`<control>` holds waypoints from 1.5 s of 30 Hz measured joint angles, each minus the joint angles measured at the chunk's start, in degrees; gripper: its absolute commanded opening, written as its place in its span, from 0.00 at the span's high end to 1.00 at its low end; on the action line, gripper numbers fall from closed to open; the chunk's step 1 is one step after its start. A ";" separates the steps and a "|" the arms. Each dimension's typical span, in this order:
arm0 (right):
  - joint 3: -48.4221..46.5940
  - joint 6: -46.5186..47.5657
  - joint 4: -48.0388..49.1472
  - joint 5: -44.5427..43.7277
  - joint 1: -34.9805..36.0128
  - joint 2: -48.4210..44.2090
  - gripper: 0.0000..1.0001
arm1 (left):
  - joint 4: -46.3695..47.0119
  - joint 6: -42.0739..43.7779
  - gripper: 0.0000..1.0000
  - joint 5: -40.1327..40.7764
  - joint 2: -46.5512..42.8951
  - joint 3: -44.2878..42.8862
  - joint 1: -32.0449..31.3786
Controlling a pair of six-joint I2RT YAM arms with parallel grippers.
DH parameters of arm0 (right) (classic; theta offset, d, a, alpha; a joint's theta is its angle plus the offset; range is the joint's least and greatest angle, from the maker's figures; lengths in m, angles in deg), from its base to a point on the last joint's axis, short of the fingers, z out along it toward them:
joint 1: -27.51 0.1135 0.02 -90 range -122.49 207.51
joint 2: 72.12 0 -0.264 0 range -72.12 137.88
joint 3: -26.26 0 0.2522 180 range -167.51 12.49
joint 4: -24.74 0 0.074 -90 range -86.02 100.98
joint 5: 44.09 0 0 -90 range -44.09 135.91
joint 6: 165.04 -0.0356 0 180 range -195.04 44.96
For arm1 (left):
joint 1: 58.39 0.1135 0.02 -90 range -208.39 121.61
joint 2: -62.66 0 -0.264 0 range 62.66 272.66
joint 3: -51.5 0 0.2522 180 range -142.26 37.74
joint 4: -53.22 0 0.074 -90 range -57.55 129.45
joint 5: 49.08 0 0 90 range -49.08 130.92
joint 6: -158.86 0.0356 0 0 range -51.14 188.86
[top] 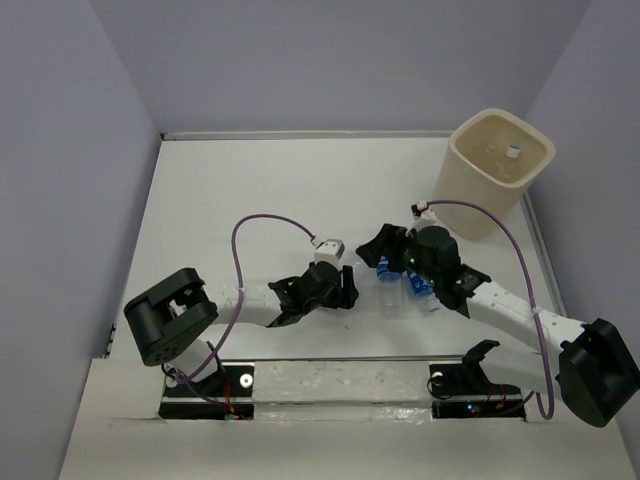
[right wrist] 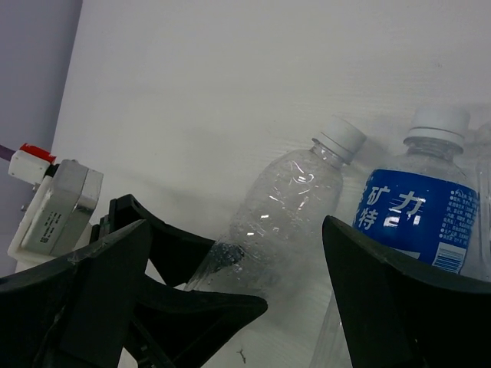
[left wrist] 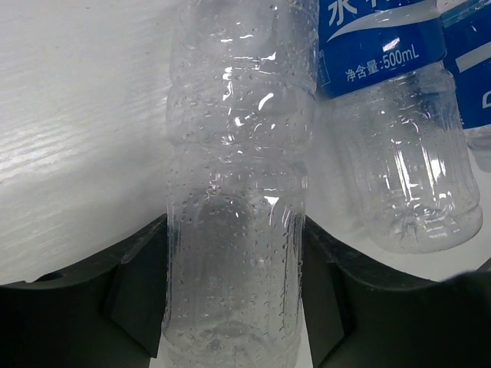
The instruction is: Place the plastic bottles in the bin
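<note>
A clear unlabelled plastic bottle [left wrist: 238, 192] lies on the white table, its base between my left gripper's [left wrist: 234, 307] fingers, which press on both sides. It also shows in the right wrist view [right wrist: 284, 207]. Blue-labelled bottles [left wrist: 383, 115] lie just beside it, one in the right wrist view [right wrist: 418, 215], and in the top view [top: 418, 288]. My right gripper [right wrist: 253, 307] is open wide and empty, hovering over these bottles. In the top view my left gripper [top: 348, 283] and right gripper [top: 380, 250] meet mid-table. The beige bin [top: 470, 165] stands at the far right; a white cap [top: 513, 152] shows inside.
Purple cables loop over both arms [top: 262, 222]. Grey walls close in the table on the left, back and right. The bin stands in the far right corner by the table's edge.
</note>
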 measured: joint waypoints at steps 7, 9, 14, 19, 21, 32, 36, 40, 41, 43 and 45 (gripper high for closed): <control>0.00 -2.86 0.11 0.57 1.07 -1.03 0.00 | -1.55 0.83 0.49 3.15 -15.17 5.66 0.02; -0.13 -3.74 0.28 1.60 1.49 -1.14 0.00 | -1.42 1.60 0.49 3.87 -18.88 6.01 0.02; -1.84 -5.18 2.40 4.17 1.66 -0.24 0.00 | -0.42 4.00 0.49 4.61 -25.53 7.04 0.09; -2.91 -6.14 8.57 9.60 1.81 3.74 0.03 | 0.07 6.05 0.48 3.65 -27.69 7.89 0.09; -2.97 -7.21 12.57 12.39 1.84 6.47 0.10 | 0.46 6.56 0.48 2.47 -27.80 7.98 0.07; -8.00 -7.43 14.12 11.50 2.45 10.19 0.83 | 2.95 9.31 0.03 0.74 -33.07 10.16 0.35; -14.32 -1.38 6.69 6.73 1.36 7.10 0.84 | 4.15 9.05 0.03 0.50 -33.42 10.16 0.48; -23.89 4.90 2.99 0.92 -8.52 3.98 0.84 | 5.64 6.91 0.02 -2.89 -32.17 10.16 -0.02; -26.32 6.32 2.51 -0.76 -10.99 3.67 0.84 | 6.47 6.54 0.02 -3.39 -31.36 10.16 -0.09; -32.02 10.84 0.50 -5.25 -15.87 3.61 0.84 | 7.37 5.64 0.02 -4.28 -28.48 9.99 -0.28; -38.49 16.39 -0.57 -11.61 -19.71 3.65 0.84 | 7.48 5.01 0.02 -4.66 -25.83 9.62 -0.31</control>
